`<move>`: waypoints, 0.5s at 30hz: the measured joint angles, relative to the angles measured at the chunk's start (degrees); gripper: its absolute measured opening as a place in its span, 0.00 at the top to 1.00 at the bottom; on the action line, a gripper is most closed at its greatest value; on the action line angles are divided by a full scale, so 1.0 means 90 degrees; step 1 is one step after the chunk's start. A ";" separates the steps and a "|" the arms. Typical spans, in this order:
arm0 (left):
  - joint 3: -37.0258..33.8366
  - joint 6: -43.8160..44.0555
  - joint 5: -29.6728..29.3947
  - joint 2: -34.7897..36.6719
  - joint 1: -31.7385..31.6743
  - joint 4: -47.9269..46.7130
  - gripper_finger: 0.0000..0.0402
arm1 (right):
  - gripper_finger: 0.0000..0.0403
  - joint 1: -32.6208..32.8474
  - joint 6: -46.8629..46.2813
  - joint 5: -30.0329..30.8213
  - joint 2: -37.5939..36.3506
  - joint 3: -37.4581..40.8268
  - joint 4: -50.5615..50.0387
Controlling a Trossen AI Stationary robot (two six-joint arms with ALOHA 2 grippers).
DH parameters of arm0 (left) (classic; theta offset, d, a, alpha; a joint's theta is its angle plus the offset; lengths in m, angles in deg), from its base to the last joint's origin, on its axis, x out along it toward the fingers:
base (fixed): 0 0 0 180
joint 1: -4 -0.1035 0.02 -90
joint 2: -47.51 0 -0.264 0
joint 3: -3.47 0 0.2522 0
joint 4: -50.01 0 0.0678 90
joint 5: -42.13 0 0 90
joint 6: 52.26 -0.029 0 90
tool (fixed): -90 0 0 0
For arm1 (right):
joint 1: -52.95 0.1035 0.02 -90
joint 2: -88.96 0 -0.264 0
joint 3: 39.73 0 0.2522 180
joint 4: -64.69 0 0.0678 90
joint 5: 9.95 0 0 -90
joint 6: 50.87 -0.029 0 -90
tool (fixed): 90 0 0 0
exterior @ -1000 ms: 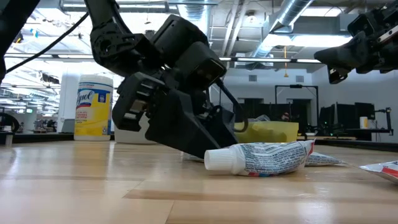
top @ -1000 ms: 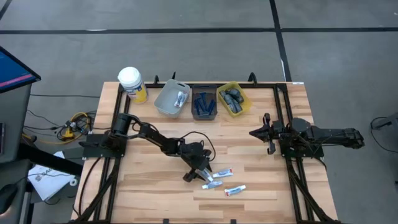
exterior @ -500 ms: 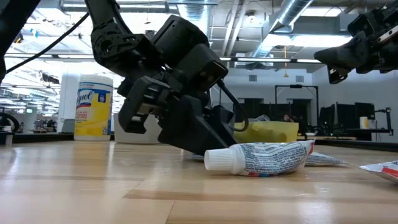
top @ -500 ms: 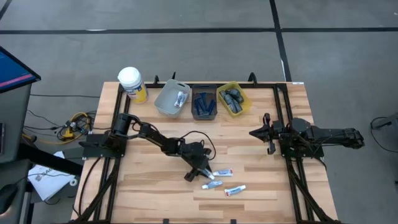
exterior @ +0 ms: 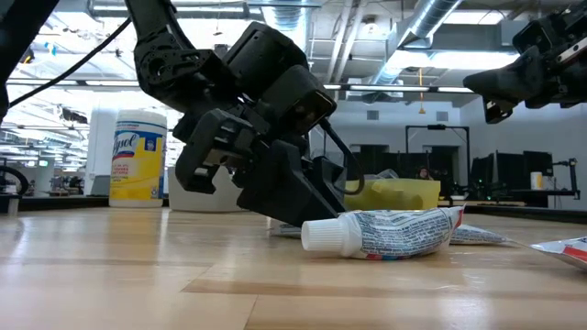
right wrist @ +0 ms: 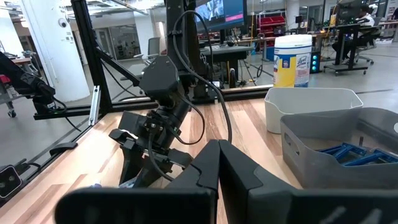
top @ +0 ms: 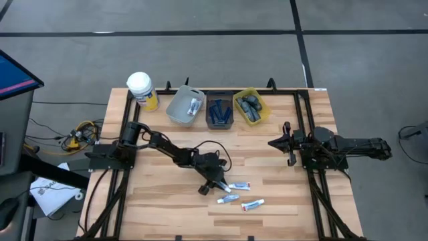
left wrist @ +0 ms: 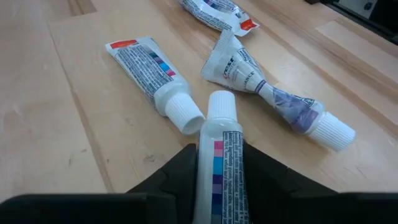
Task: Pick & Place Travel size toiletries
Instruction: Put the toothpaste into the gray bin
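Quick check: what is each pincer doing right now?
Left pincer: closed on a small white tube.
Right pincer: closed, empty.

On the desk (top: 281, 201), three bins stand in a row at the far edge: the middle bin (top: 219, 111) has one bin (top: 185, 105) at its left and one bin (top: 251, 106) at its right. A jar (top: 142, 90) stands left of this row. Well in front of the middle bin lie three tubes (top: 240, 185), near each other. The left pincer (top: 212, 185) is just left of them, with a fourth tube (left wrist: 221, 168) between its fingers. The right pincer (top: 286, 143) is far to the right of the middle bin.
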 joint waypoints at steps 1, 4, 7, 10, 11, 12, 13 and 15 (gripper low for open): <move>-0.0004 0.0029 -0.0002 0.0047 0.0001 -0.0060 0.73 | 1.00 0.0001 -0.0002 0.0001 -0.0001 0.0000 0.0000; -0.0019 0.0046 0.0001 0.0142 0.0005 -0.0193 0.73 | 1.00 0.0000 -0.0002 0.0002 0.0000 0.0000 0.0000; -0.0021 0.0042 -0.0064 0.0291 0.0007 -0.0346 0.73 | 1.00 0.0000 -0.0002 0.0000 0.0000 0.0000 0.0002; -0.0029 0.0041 -0.0162 0.0412 0.0007 -0.0460 0.73 | 1.00 0.0000 -0.0001 0.0001 -0.0001 0.0000 0.0001; -0.0029 0.0042 -0.0165 0.0437 0.0007 -0.0445 0.73 | 1.00 0.0002 -0.0001 0.0002 -0.0002 0.0000 0.0002; -0.0015 0.0039 -0.0198 0.0448 0.0007 -0.0381 0.73 | 1.00 0.0000 -0.0001 0.0000 0.0000 0.0000 0.0000; -0.0032 0.0039 -0.0250 0.0522 0.0007 -0.0472 0.73 | 1.00 0.0001 -0.0001 0.0002 0.0000 0.0000 0.0004; -0.0050 0.0038 -0.0330 0.0659 0.0002 -0.0548 0.73 | 1.00 0.0000 -0.0002 0.0000 0.0000 0.0000 0.0000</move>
